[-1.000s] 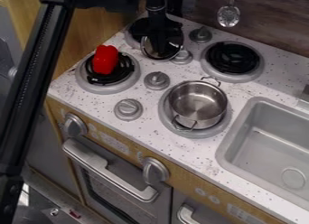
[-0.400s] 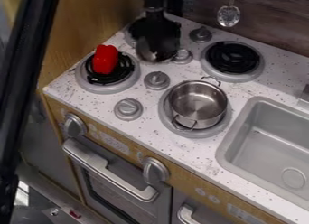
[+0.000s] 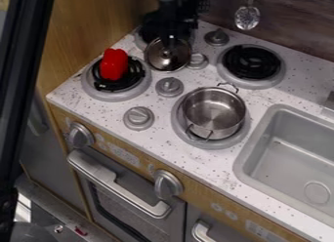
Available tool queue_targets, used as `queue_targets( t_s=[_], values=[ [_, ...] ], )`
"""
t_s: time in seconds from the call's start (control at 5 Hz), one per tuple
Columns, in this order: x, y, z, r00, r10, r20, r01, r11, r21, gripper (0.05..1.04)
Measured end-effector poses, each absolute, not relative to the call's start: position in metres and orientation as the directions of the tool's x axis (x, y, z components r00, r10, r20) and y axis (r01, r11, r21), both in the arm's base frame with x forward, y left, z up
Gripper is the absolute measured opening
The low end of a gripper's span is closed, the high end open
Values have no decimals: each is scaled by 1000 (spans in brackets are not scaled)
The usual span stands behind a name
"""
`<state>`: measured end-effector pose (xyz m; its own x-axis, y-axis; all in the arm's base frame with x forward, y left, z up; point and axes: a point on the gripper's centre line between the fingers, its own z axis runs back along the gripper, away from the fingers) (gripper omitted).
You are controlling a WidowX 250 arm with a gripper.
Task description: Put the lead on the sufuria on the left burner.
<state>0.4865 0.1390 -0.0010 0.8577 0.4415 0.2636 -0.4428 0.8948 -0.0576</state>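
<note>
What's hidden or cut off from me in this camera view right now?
All in the camera view:
Contact at the top of the lid: obscured by the dark gripper.
Much of the rear-left burner: behind the gripper and lid.
Centre of the burner under the pot: covered by the pot.
Sink's right side: cut off by the right edge.

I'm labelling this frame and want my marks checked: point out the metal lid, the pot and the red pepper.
Metal lid (image 3: 167, 59): camera view, on its face, just below the knob.
Pot (image 3: 213, 112): camera view, on its inside bottom.
Red pepper (image 3: 114, 65): camera view, middle of its body.
</note>
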Motion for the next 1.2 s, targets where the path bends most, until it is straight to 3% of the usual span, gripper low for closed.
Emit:
queue_targets(
  t_s=[0.2,0.4,1.0,1.2],
  values=[
    [486,141,-17,864,441,245,-445,894,-38,794],
    [487,144,-19,853,457,252,-462,886,-40,1001],
    [490,150,-39,847,482,223,-484,874,-47,999],
    [495,153,-39,839,494,229,-494,868,-61,948]
  ],
)
